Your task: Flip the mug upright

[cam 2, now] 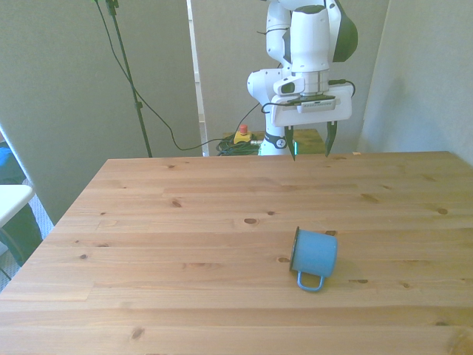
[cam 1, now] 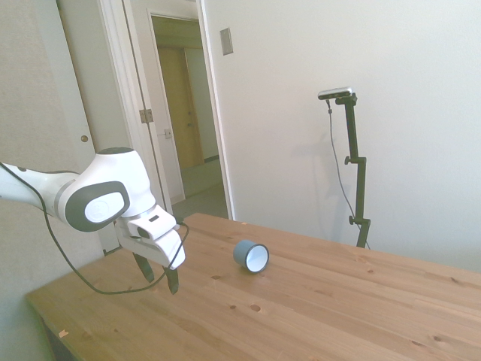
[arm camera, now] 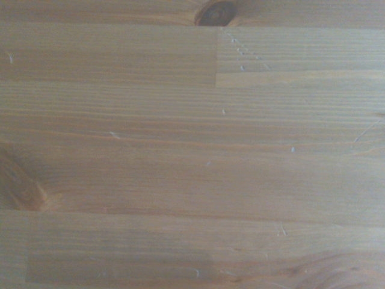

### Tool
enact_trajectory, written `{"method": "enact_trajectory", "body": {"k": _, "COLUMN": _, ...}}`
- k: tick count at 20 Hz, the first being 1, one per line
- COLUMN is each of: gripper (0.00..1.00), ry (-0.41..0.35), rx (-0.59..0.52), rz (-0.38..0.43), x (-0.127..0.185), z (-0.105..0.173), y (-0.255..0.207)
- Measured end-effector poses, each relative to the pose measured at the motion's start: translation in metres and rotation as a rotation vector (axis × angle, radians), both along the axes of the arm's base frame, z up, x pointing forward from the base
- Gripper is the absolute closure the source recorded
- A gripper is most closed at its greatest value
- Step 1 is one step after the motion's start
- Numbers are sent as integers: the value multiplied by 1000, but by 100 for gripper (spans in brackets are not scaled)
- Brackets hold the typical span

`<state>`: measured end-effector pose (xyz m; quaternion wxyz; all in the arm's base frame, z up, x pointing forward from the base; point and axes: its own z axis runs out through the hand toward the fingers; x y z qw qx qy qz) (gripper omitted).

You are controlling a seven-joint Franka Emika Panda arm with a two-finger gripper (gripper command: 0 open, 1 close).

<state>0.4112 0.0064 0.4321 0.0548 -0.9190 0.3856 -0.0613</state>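
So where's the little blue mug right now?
The mug lies on its side on the wooden table, toward the front view's right, well apart from the gripper.

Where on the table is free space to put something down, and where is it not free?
Nearly all of the wooden table is bare. The widest free patch lies on the front view's left of the mug, which lies on its side. Free boards also separate the mug from the open gripper, which hangs above the far edge.
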Motion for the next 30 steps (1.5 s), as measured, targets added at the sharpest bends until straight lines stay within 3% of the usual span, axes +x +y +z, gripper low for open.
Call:
{"method": "enact_trajectory", "body": {"k": 3, "gripper": 0, "ry": 9, "rx": 1, "rz": -16, "x": 2, "z": 1, "y": -2}}
{"method": "enact_trajectory", "body": {"k": 6, "gripper": 0, "ry": -48, "rx": -12, "rz": -50, "x": 26, "z": 34, "y": -16}}
{"method": "enact_trajectory", "body": {"k": 11, "gripper": 0, "ry": -122, "rx": 9, "rz": -125, "x": 66, "z": 70, "y": -59}}
{"method": "enact_trajectory", "body": {"k": 16, "gripper": 0, "ry": -194, "rx": 93, "rz": -151, "x": 99, "z": 87, "y": -122}}
{"method": "enact_trajectory", "body": {"k": 19, "gripper": 0, "ry": -205, "rx": 157, "rz": -127, "x": 121, "z": 78, "y": -142}}
{"method": "enact_trajectory", "body": {"k": 20, "gripper": 0, "ry": -195, "rx": 160, "rz": -102, "x": 145, "z": 67, "y": -144}}
{"method": "enact_trajectory", "body": {"k": 24, "gripper": 0, "ry": -226, "rx": 231, "rz": -93, "x": 158, "z": 64, "y": -149}}
{"method": "enact_trajectory", "body": {"k": 30, "gripper": 0, "ry": -233, "rx": 375, "rz": -87, "x": 184, "z": 25, "y": -194}}
